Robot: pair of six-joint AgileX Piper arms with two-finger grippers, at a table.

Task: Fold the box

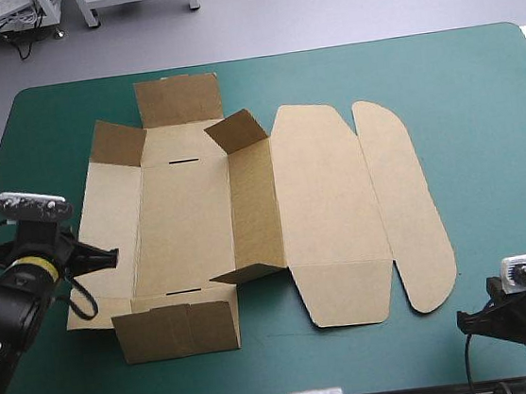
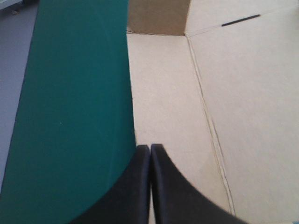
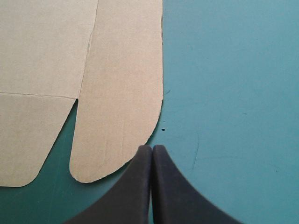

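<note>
Teal-green tabletop (image 1: 478, 77) bears the box (image 1: 326, 209), mostly flat, barely raised, its edges just ahead of our left gripper (image 2: 150, 147) and right gripper (image 3: 152, 148); both jaws meet, empty. We judge most folding remains.

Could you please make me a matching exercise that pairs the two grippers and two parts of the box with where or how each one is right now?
Things:
1. left gripper
2. right gripper
3. rounded flap
4. long middle wall

States:
A. flat on the teal-green cover, at the right end of the box
B. raised off the sheet
C. shut, at the box's left edge
D. shut, over the cover, by the rounded flap's near corner

Pairs: 1-C, 2-D, 3-A, 4-B.
</note>
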